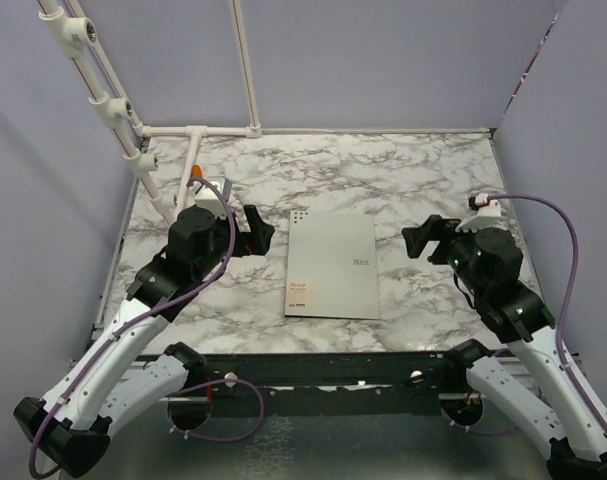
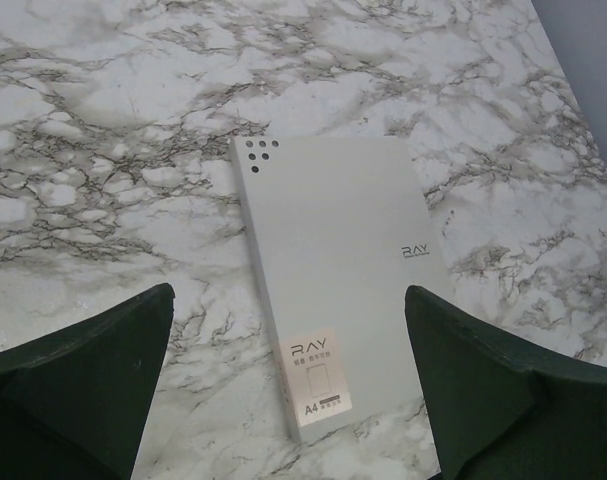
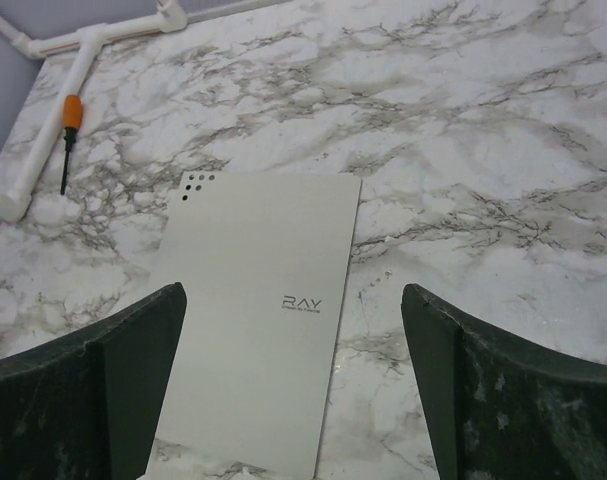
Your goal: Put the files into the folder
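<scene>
The grey-beige folder [image 1: 332,264] lies shut and flat in the middle of the marble table, its orange-tan label [image 1: 300,290] at the near left corner. It also shows in the left wrist view [image 2: 343,270] and the right wrist view [image 3: 253,320]. No loose white sheets are in view. My left gripper [image 1: 266,233] is open and empty, just left of the folder's far left corner. My right gripper [image 1: 415,240] is open and empty, a little to the right of the folder's far right corner. Both hover above the table.
A white pipe frame [image 1: 198,132] runs along the table's back and left side. An orange-handled screwdriver [image 3: 71,130] lies by the pipe at the far left. Purple walls enclose the table. A black rail [image 1: 323,370] runs along the near edge.
</scene>
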You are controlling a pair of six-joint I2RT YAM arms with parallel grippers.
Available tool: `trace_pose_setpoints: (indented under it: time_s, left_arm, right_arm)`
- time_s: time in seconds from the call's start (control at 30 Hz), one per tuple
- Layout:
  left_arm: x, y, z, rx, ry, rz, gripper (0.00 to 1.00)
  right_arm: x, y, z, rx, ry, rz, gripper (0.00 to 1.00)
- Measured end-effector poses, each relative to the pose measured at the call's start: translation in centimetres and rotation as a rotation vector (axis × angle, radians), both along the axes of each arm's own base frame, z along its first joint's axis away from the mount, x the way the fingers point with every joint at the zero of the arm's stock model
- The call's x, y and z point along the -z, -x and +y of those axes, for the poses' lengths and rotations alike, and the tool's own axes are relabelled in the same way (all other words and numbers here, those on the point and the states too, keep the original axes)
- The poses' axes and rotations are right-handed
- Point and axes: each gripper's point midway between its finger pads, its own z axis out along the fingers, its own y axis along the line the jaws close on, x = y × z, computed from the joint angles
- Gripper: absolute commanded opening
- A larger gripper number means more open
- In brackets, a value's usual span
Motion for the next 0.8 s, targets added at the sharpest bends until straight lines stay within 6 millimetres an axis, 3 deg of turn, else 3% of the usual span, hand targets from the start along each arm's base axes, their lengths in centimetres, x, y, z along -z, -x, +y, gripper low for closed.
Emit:
trace_pose_setpoints:
  time_s: [0.4, 0.8]
  left_arm:
    - [3.3, 1.0, 0.2, 0.017, 0.002, 0.018, 0.99]
    - [2.6, 1.4, -0.3, 0.052, 0.03, -0.01, 0.99]
  right_arm:
    - [-2.8, 2.0, -0.3, -0.051, -0.034, -0.177, 0.94]
    - [-3.5, 2.5, -0.2, -0.074, -0.038, -0.219, 0.95]
